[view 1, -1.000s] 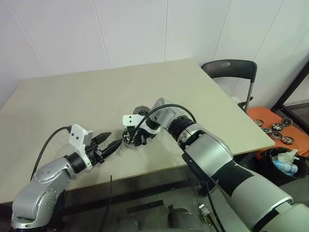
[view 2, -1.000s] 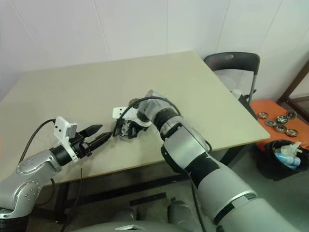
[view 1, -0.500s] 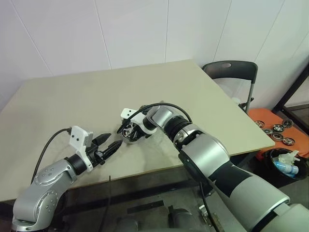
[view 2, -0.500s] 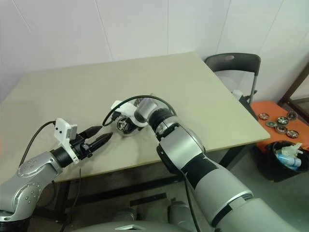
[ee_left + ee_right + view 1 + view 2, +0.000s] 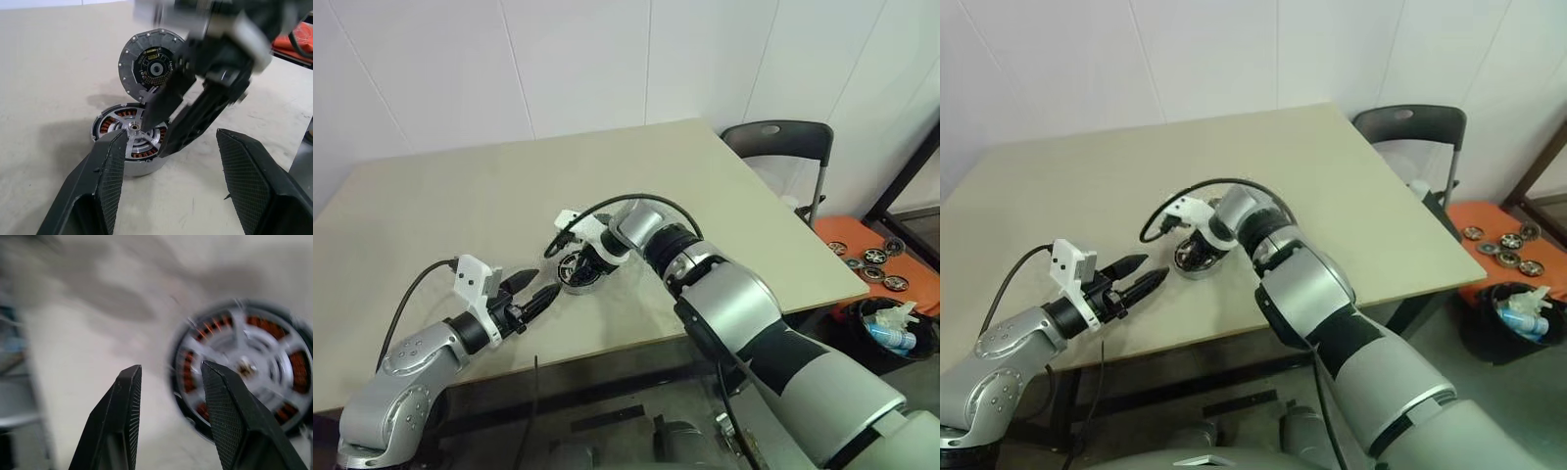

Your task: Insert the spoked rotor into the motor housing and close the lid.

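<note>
Overhead, the round silver-grey metal motor housing [image 5: 578,273] sits on the beige bench [image 5: 460,196] between both grippers; the right gripper [image 5: 584,262] hangs over it. Seen from the left wrist, the left gripper [image 5: 171,161] jaws stand apart, the silver spoked rotor [image 5: 133,137] lies inside the housing, and the ribbed grey lid [image 5: 149,67] stands open behind. From the right wrist, those jaws stand apart, empty, above the rotor.

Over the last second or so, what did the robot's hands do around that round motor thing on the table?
The right hand has opened its fingers and lifted off the spoked rotor, leaving it seated in the motor housing. A second ago that hand sat low on the housing, fingers nearly shut. The left hand stayed open beside it, unmoved. The lid stands open; the table is unchanged.
</note>
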Available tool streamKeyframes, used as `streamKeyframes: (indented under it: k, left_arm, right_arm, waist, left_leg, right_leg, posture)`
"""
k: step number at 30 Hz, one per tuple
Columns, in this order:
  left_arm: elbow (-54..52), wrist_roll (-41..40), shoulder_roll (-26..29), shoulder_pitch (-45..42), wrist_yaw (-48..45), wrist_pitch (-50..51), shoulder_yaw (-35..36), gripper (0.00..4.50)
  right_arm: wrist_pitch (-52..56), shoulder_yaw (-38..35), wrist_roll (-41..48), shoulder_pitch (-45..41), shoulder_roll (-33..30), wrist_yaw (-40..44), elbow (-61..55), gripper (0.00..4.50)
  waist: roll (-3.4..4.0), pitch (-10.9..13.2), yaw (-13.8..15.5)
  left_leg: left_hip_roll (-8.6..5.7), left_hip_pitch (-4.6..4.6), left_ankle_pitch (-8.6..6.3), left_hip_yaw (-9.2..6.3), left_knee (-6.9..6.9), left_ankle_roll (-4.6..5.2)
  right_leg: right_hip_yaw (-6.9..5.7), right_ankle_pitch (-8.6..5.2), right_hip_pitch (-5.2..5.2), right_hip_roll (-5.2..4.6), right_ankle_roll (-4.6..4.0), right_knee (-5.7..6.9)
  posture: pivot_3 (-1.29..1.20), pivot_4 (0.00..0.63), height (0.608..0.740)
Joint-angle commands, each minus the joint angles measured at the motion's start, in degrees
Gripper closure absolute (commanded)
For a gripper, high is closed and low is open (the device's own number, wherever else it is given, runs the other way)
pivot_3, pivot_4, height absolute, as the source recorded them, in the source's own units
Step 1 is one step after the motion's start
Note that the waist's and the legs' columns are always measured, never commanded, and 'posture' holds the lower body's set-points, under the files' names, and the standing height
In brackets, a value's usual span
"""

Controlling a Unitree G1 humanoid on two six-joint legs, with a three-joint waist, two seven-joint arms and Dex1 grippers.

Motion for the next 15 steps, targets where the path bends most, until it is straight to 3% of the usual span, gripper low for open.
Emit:
streamKeyframes:
  k: [1, 4, 7, 12, 15]
  left_arm:
    - [-1.33, -0.26, 0.54, -1.00, -0.73, -1.42, 1.33, 1.40]
    - [-0.99, -0.43, 0.72, -1.63, -0.98, -1.64, 2.04, 1.40]
    - [-0.37, -0.49, 1.18, -2.01, -1.18, -1.97, 3.33, 1.40]
    - [1.11, 0.13, 2.40, -2.28, -2.24, -3.22, 5.26, 1.40]
    - [2.74, 1.19, 3.31, -3.51, -2.77, -4.64, 6.21, 1.40]
  right_arm:
    - [-1.00, -1.85, 3.60, -4.16, -3.03, 12.56, -4.20, 2.48]
    - [-5.95, -4.93, 7.19, -4.03, -7.01, 16.15, -7.20, 2.48]
    - [-10.21, -12.25, 13.59, -3.98, -11.54, 13.01, -9.17, 2.48]
    - [-19.29, -20.52, 18.10, -0.89, -15.81, -4.44, -8.06, 2.48]
    - [-22.36, -20.26, 16.98, 1.95, -17.22, -9.41, -7.23, 3.37]
  waist:
    - [0.00, 0.00, 0.03]
    - [-0.03, -0.01, 0.17]
    - [-0.05, -0.02, 0.17]
    - [-0.04, -0.01, 0.03]
    - [-0.04, -0.02, 0.10]
  left_leg:
    - [0.00, -0.01, 0.00, -0.01, -0.01, 0.00]
    - [-0.03, 0.00, -0.01, -0.05, 0.01, 0.00]
    - [-0.05, -0.05, -0.01, -0.05, 0.04, -0.01]
    - [0.00, -0.04, -0.01, 0.00, -0.14, 0.00]
    - [0.04, -0.04, -0.01, 0.01, -0.18, 0.00]
  right_leg:
    - [-0.02, 0.00, 0.01, 0.00, 0.01, -0.04]
    - [-0.07, -0.12, 0.14, -0.04, 0.20, -0.16]
    - [-0.07, -0.12, 0.18, -0.10, 0.20, -0.27]
    - [-0.03, 0.00, 0.13, -0.14, 0.00, -0.37]
    - [-0.03, 0.00, 0.11, -0.13, 0.00, -0.39]
  posture:
    - [0.00, 0.000, 0.740]
    - [0.00, 0.000, 0.740]
    - [0.00, 0.000, 0.740]
    - [0.00, 0.000, 0.740]
    - [0.00, 0.000, 0.740]
